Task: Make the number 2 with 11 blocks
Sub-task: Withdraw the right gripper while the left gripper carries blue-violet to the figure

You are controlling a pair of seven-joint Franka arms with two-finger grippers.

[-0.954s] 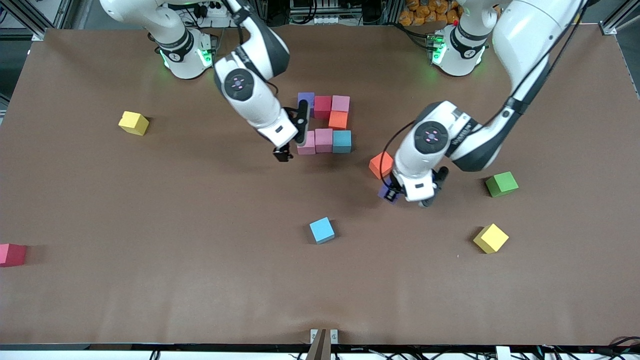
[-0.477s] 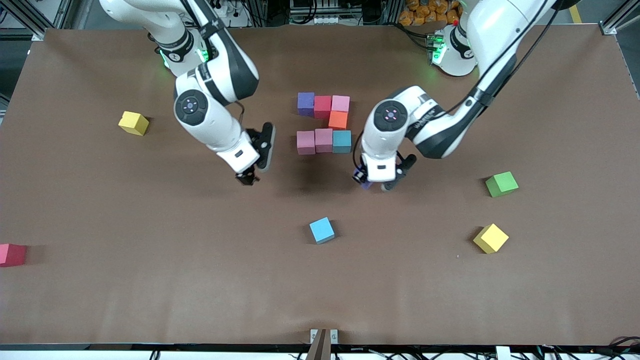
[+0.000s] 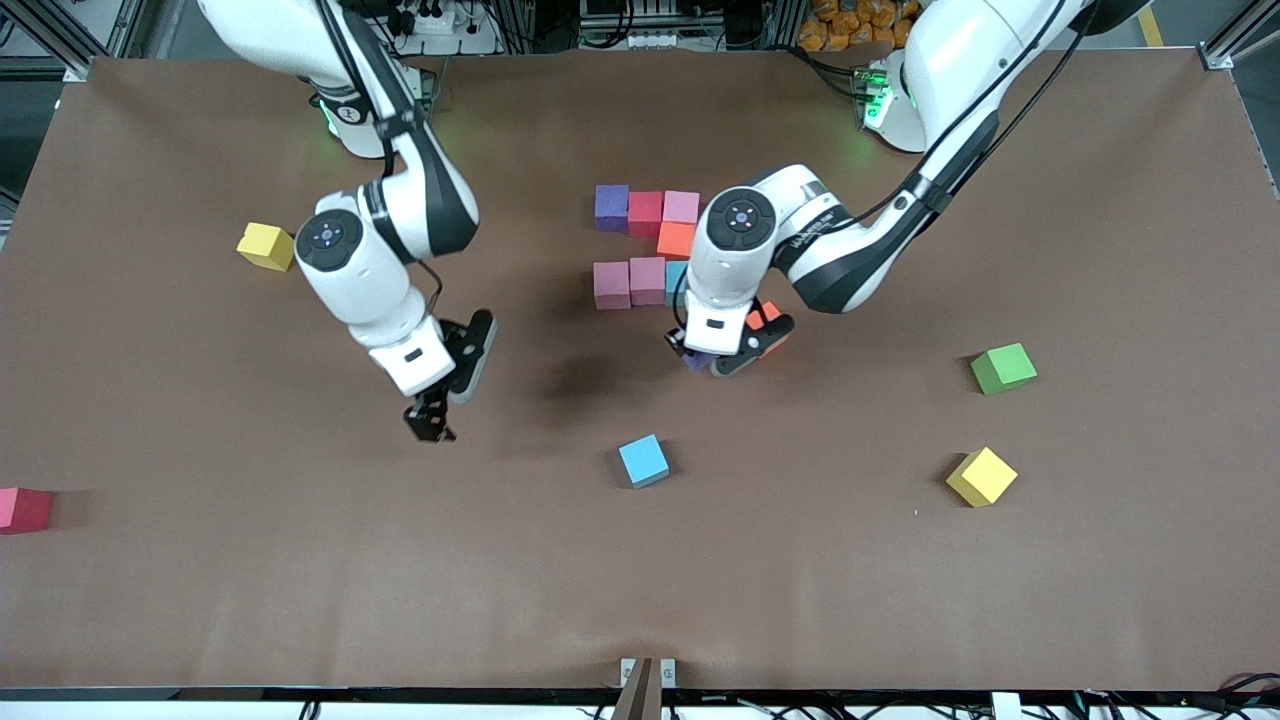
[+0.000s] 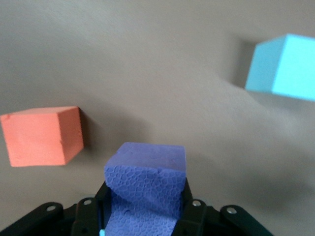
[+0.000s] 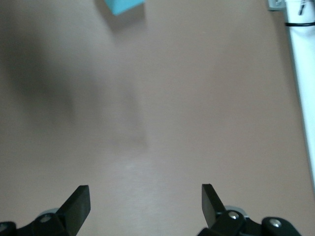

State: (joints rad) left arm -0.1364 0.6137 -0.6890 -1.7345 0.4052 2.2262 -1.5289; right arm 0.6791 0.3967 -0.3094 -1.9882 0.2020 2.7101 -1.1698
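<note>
- We see the left gripper point(image 3: 722, 357) up in the air, clamped on a purple block point(image 4: 145, 189), over bare table point(image 3: 640, 590) just on the camera's side of the part-built 2.
- An orange block point(image 4: 42, 136) lies on the table just beside the held one, partly hidden under the gripper in the front view.
- The right gripper point(image 3: 445, 400) hangs over bare table toward the right arm's end, its fingers point(image 5: 78, 206) wide apart and holding nothing.
- We count seven blocks in the unfinished 2 point(image 3: 648, 246): a row of purple point(image 3: 611, 206), red point(image 3: 645, 213) and pink point(image 3: 681, 206), an orange one point(image 3: 676, 240) under the pink, then a row of two pink point(image 3: 611, 284) point(image 3: 647, 280) and one light blue point(image 3: 676, 281) that the left arm partly covers.
- Loose blocks, well apart: one light blue point(image 3: 643, 460) nearer the camera than the 2, two yellow point(image 3: 266, 245) point(image 3: 981, 476), one green point(image 3: 1003, 367), one red point(image 3: 22, 508) at the table's edge.
- Totals by colour: two purple, three pink, two orange, two light blue, two red, two yellow, one green.
- There is lettering on the left arm's forearm, too small for us to read.
</note>
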